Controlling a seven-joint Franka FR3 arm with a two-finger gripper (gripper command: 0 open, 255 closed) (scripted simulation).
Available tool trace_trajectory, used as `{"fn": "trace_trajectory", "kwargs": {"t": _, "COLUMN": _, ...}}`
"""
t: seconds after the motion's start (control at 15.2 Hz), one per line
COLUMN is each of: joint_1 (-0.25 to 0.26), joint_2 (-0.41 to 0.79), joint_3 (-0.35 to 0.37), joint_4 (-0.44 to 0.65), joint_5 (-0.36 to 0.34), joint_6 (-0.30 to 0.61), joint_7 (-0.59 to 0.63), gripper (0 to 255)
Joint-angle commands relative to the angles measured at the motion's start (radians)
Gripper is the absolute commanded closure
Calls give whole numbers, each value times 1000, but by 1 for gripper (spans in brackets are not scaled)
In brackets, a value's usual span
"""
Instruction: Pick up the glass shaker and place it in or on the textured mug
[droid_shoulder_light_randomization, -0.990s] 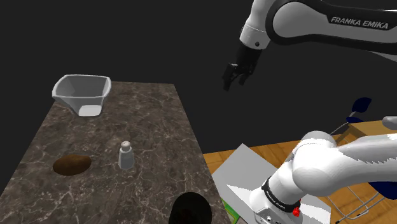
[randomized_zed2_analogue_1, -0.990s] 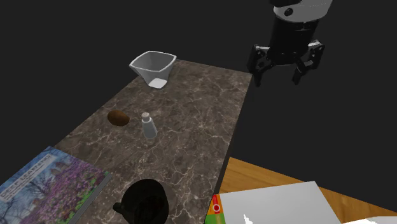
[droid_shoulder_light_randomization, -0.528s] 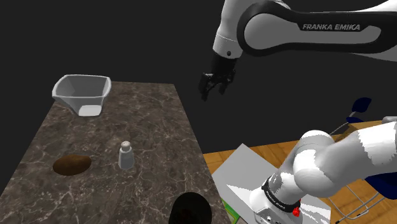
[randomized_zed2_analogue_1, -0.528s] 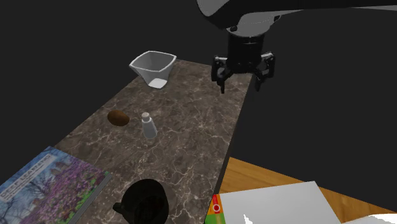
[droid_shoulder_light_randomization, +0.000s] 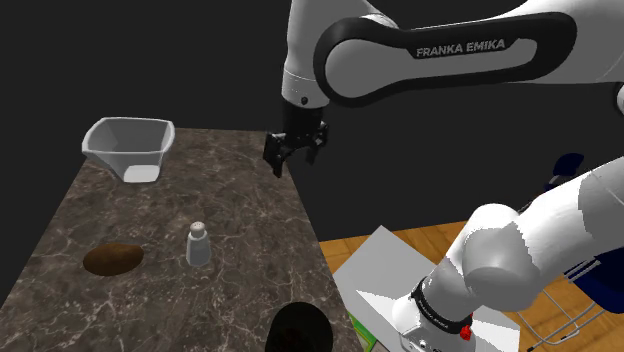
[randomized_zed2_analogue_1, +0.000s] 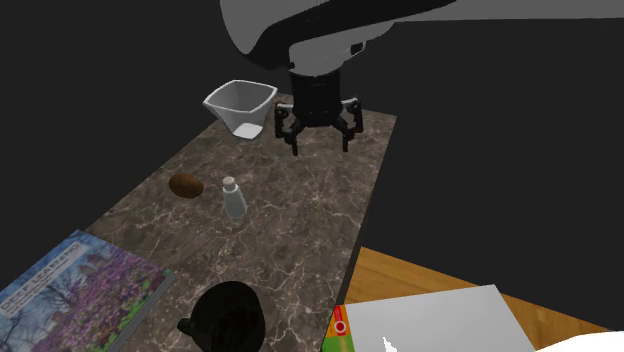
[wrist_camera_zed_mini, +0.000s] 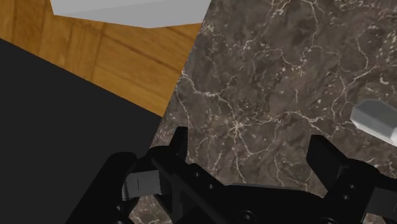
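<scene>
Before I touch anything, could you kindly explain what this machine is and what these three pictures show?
It is one white robot arm on a box stand, ending in a black two-finger gripper. The shoulder view looks down from beside the stand. The second exterior view sees the dark marble-patterned table from another side. The wrist view looks along the gripper itself, over the table's edge. On the table are a small clear shaker with a pale cap, a white angular bowl, a brown oval lump, a black mug and a book with a purple flowery cover. The gripper is open above the table and holds nothing. The shaker stands apart from it, untouched.
</scene>
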Motion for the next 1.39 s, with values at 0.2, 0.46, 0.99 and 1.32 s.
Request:
{"fn": "trace_trajectory", "kwargs": {"t": 0.2, "joint_1": 26, "joint_2": 160, "joint_3": 70, "joint_4": 104, "joint_5": -7, "joint_6": 28, "joint_7": 103, "gripper": 0}}
{"fn": "trace_trajectory", "kwargs": {"t": 0.46, "joint_1": 52, "joint_2": 301, "joint_3": 115, "joint_4": 208, "joint_5": -33, "joint_6": 40, "joint_7": 186, "gripper": 0}}
{"fn": "trace_trajectory", "kwargs": {"t": 0.99, "joint_1": 141, "joint_2": 605, "joint_3": 164, "joint_4": 477, "joint_5": -116, "joint_6": 19, "joint_7": 342, "gripper": 0}}
{"fn": "trace_trajectory", "kwargs": {"t": 1.32, "joint_1": 146, "joint_2": 627, "joint_3": 162, "joint_4": 448, "joint_5": -125, "joint_6": 68, "joint_7": 351, "gripper": 0}}
